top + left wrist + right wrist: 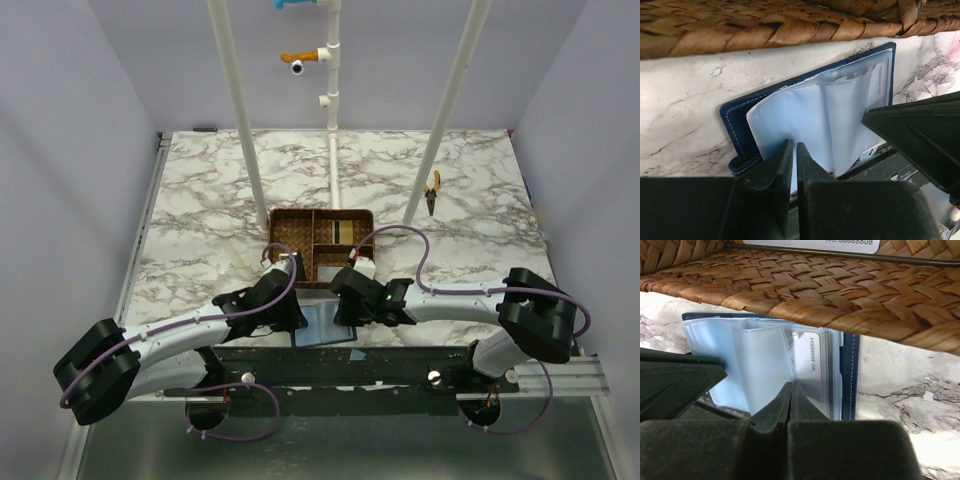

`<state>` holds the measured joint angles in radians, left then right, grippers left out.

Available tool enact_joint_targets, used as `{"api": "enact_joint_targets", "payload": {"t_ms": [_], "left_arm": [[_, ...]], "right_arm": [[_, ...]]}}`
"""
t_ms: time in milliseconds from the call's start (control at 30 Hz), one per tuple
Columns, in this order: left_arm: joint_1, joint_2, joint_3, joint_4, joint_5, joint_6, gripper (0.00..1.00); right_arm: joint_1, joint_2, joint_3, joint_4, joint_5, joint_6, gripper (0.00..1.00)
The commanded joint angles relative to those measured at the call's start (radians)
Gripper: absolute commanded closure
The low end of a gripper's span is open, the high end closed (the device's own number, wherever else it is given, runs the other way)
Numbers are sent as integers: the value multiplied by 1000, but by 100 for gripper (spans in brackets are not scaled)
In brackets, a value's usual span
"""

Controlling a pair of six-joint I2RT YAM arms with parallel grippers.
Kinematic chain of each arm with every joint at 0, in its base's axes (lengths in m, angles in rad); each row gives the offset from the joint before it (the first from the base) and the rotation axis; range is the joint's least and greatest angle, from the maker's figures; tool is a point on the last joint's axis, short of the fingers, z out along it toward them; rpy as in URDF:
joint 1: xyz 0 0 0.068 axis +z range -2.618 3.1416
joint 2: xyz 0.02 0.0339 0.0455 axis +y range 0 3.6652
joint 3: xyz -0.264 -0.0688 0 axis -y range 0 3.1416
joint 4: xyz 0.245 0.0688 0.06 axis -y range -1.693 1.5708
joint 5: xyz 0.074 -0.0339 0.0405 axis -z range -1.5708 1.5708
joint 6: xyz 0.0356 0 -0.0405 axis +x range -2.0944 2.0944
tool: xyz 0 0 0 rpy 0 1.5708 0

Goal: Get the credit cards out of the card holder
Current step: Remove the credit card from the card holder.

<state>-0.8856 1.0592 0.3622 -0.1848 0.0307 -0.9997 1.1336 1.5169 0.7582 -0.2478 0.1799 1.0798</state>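
Nearest to us, the left gripper (793, 146) has its black fingers almost together, pinched on the lower edge of a pale plastic sleeve of the card holder (735, 120). The right gripper (791, 386) is fully closed, with its tips at the edge of another sleeve. We cannot tell if it really grasps this sleeve. The card holder lies open at the near edge of the table (200, 200), between the two grippers and just in front of the wicker tray (290, 225). Its cover is navy with a light stitched seam, and its sleeves are clear and bluish. Inside one sleeve there is a credit card (812, 370) – a pale one, on which we read "NO.8888804". A second card (805, 244) lies in the tray above, and its line reads about "NO.8888808", cut by the top of the picture. The print seen from the left wrist is too small for us. The tray is of brown woven strips, rectangular, with several compartments. The table top is white marble pattern with grey-brown veins. Far to the right lie pliers (431, 193) with yellow handles, well apart from the tray. White poles (238, 120) rise from the table – behind them are plain pale lilac walls (60, 150).
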Motion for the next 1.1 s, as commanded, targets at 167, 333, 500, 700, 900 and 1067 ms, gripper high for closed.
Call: {"api": "enact_joint_targets", "payload": {"t_ms": [167,333,500,700,900,1067], "left_arm": [[-3,-32,2,-40,-12,21,90],[-3,-58,10,-63,-17,25,89],[-3,-95,38,-121,-23,43,90],[-1,-141,46,-210,-61,53,90],[-1,-132,6,-181,-42,47,93],[-1,-102,-3,-148,-32,46,94]], "right_arm": [[9,51,37,74,-82,-42,99],[10,56,60,101,-102,-61,99],[11,94,96,117,-128,-79,99],[10,62,96,55,-59,-53,99],[10,-28,68,-44,13,-32,99],[10,-75,25,-110,54,-4,99]]}}
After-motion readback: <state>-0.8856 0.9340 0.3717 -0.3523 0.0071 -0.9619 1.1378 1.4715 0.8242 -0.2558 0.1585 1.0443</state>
